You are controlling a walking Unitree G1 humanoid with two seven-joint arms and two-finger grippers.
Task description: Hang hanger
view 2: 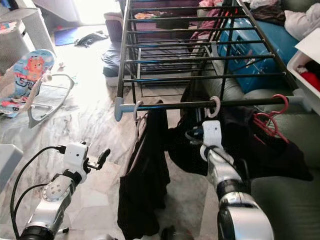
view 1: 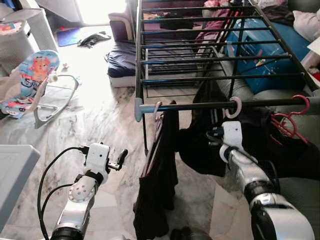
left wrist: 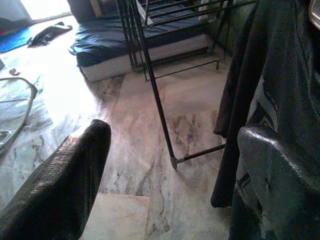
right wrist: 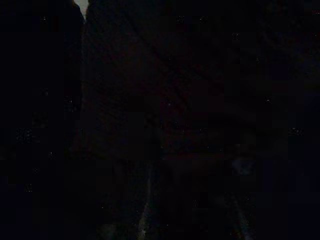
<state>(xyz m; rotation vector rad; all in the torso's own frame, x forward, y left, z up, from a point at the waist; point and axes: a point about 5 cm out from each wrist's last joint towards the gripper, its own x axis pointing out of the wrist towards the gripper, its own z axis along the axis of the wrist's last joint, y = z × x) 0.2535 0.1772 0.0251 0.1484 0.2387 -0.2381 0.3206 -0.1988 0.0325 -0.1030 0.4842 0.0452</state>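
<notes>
The right gripper (view 1: 220,134), fingers buried in dark cloth so their state is unreadable, is sitting just below the white hanger hook (view 1: 234,107) at twelve o'clock, looped over the rail (view 1: 200,106); left gripper (view 1: 121,159) is hanging spread, farther off.

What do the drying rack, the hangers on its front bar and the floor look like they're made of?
Drying rack: thin dark rods with a slight sheen, probably painted or coated metal tubing, with pale, likely plastic, corner caps.
White hanger hook and pink hanger: smooth, uniformly coloured, likely plastic.
Floor: glossy pale slabs with grey veining and seams, looks like polished marble or marble-look tile.
</notes>
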